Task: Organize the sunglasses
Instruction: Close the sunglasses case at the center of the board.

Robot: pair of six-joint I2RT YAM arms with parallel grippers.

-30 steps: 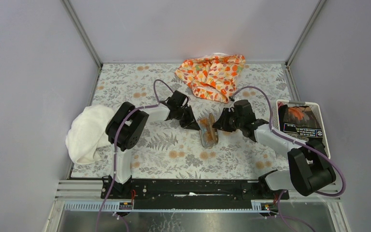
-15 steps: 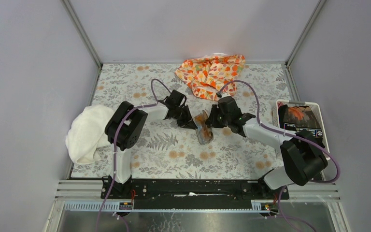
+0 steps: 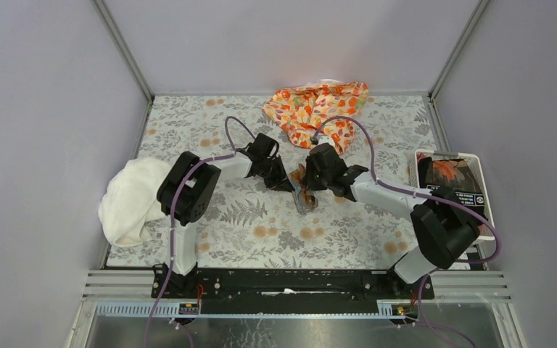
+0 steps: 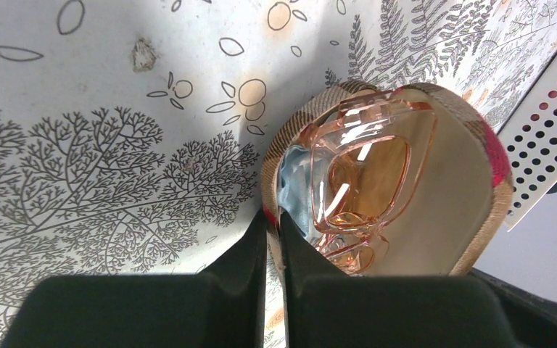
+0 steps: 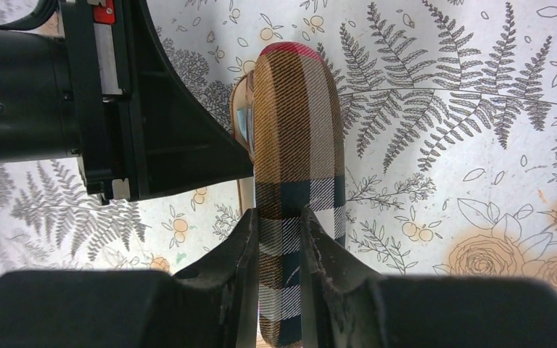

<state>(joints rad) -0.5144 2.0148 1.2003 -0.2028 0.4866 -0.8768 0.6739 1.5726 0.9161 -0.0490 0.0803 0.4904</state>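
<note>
Floral table (image 3: 225, 130): it carries the plaid case (image 5: 297, 130) about in its middle, and both my arms reach in to this case, one from each side.

Plaid case: it is partly open. Its brown checked outer shell faces my right wrist camera and its beige lining faces my left one. I think I hold it from two sides so that it cannot slide while the lid comes over.

Right pincer (image 5: 281, 221): clenched on the plaid case, one finger at each side of the checked shell. I judge this is the hand that brings the lid down.

Left pincer (image 4: 273, 226): nearly closed, with the thin rim of the plaid case nipped between the fingers. In my opinion it only steadies the lower half.

Sunglasses (image 4: 366, 170): they lie folded inside the plaid case, against the beige lining. The frame is thin, translucent and orange-pink, and the lenses are tinted amber-brown. They look light and easy to scratch.

Blue cloth (image 4: 296, 192): a small strip of it shows inside the plaid case, just beside the sunglasses and at the rim that I nip.
</note>
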